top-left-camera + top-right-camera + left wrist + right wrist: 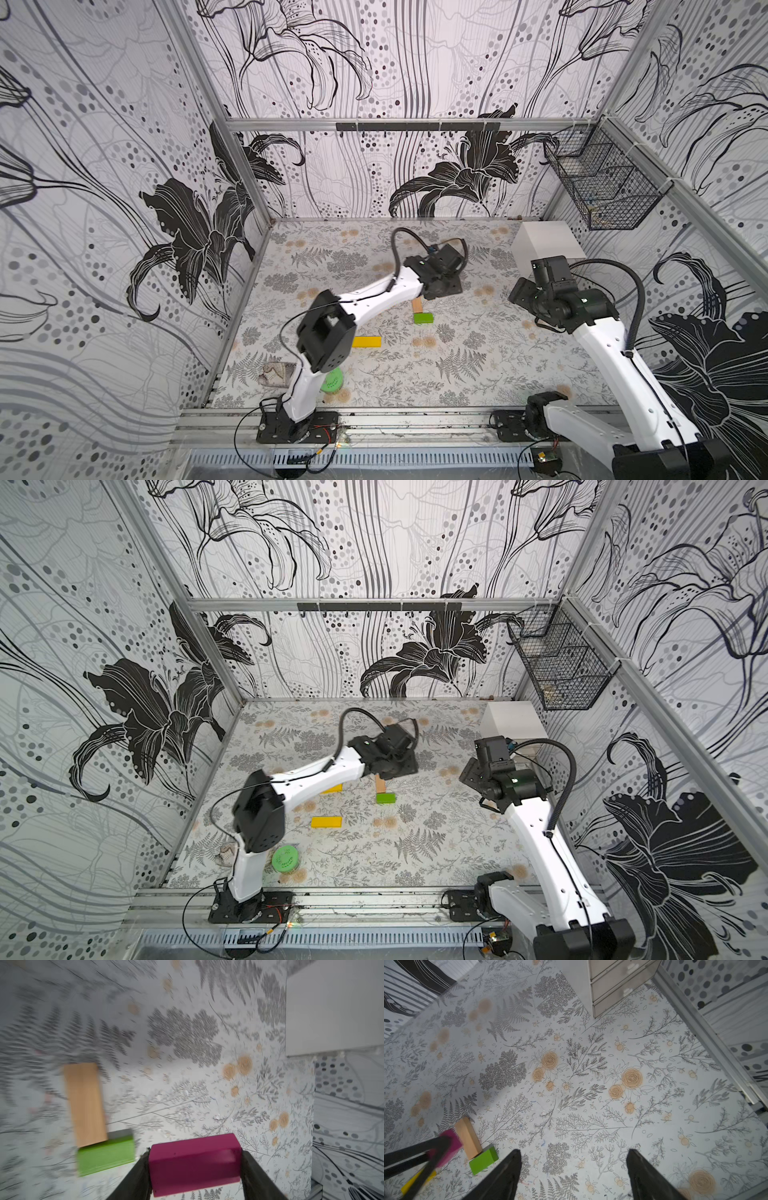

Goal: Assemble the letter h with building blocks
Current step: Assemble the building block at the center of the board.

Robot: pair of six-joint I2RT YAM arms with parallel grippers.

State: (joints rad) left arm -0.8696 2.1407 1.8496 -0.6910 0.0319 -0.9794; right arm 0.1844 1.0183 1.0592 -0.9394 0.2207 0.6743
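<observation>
A yellow block (326, 821) and a second yellow block (333, 788) are lying back beside the left arm (307, 775). The left gripper (195, 1157) is clamping the pink block (193, 1169) by its ends, just beside the green block (106, 1155), which is touching the tan block (85, 1105). The right gripper (574, 1159) is hovering empty, jaws spread apart, well away from them.

Tan block (468, 1138) touches green block (483, 1160) — pink block (452, 1140) clamped by left fingers (415, 1153); right fingers (508, 1176) apart.

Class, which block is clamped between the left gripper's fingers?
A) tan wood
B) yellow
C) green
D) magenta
D: in the left wrist view the magenta block sits between the two dark fingers of the left gripper, while the green block and tan block lie ungripped beyond it.
</observation>
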